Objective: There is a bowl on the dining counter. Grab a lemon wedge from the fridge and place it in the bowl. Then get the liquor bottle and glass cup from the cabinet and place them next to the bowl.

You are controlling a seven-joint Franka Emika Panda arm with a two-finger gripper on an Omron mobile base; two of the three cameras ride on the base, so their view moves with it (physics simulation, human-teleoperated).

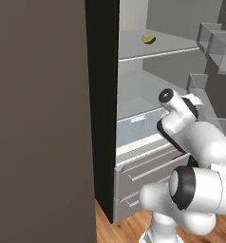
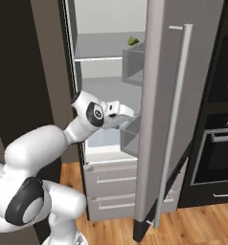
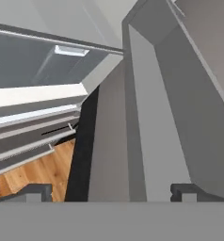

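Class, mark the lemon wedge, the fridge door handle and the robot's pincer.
lemon wedge (image 1: 148, 39): left base view, middle of wedge.
fridge door handle (image 2: 176, 115): right base view, middle of bar.
pincer (image 3: 111, 193): hand view, midway between fingertips.

An upper shelf (image 1: 167, 47) inside the open fridge (image 1: 134, 95) is observed to carry the lemon wedge (image 1: 148, 39), which lies directly on it toward the back. A second shelf (image 1: 138, 92) below it is seen bare where visible. A wooden floor (image 2: 202, 229) is noted beneath the fridge, with the fridge's drawers (image 2: 111, 189) set just above it.
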